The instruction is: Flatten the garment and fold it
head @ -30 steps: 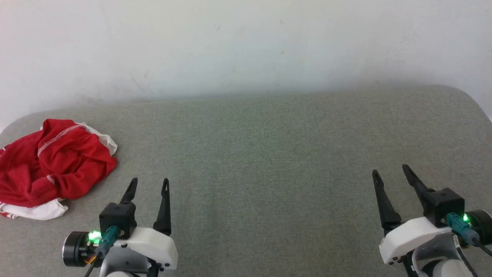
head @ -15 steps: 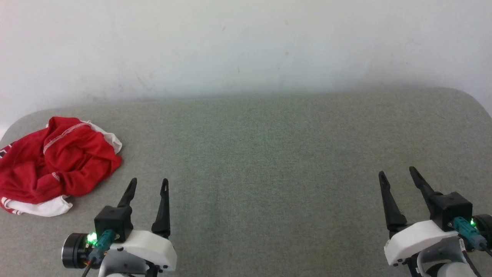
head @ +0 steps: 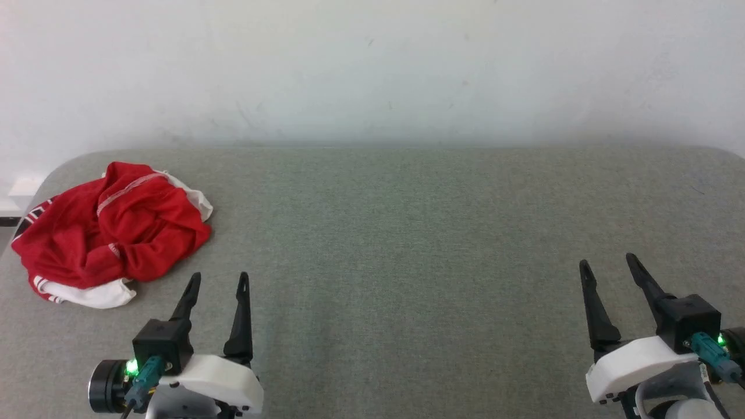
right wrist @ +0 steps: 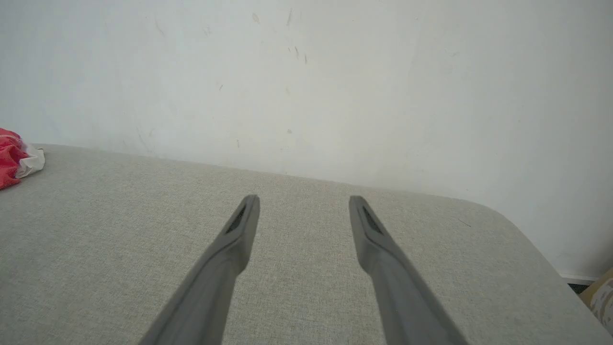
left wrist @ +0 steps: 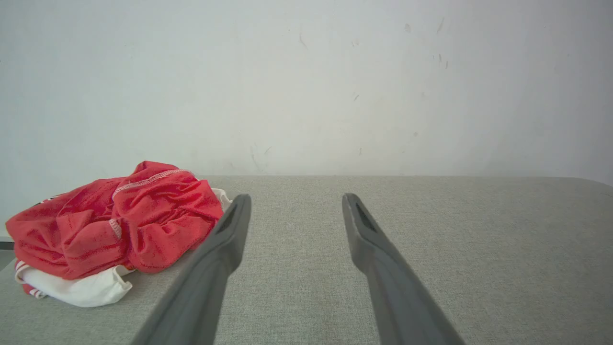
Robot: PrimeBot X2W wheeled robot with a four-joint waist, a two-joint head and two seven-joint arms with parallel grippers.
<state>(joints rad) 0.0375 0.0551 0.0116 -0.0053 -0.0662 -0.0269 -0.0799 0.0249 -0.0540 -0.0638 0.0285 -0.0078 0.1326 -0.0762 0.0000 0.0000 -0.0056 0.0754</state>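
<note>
The garment point(head: 113, 233) is a crumpled red heap with white sleeve cloth poking out, lying at the far left of the grey fabric surface point(head: 407, 233). In the left wrist view the garment point(left wrist: 115, 225) sits just left of my fingers. My left gripper point(head: 218, 278) stands open and empty a little to the right of and nearer than the heap, apart from it. My right gripper point(head: 606, 261) is open and empty at the lower right, far from the cloth. A red and white edge of the garment point(right wrist: 14, 160) shows at the left border of the right wrist view.
A pale wall point(head: 372, 70) rises right behind the grey surface. The surface has rounded corners at the far left point(head: 64, 166) and far right point(right wrist: 498, 215). A brown box corner point(right wrist: 601, 297) sits beyond the right edge.
The head camera has swung left, so the whole picture has shifted right and the garment's left edge has come into view. Both grippers stay open; the garment lies as it was.
</note>
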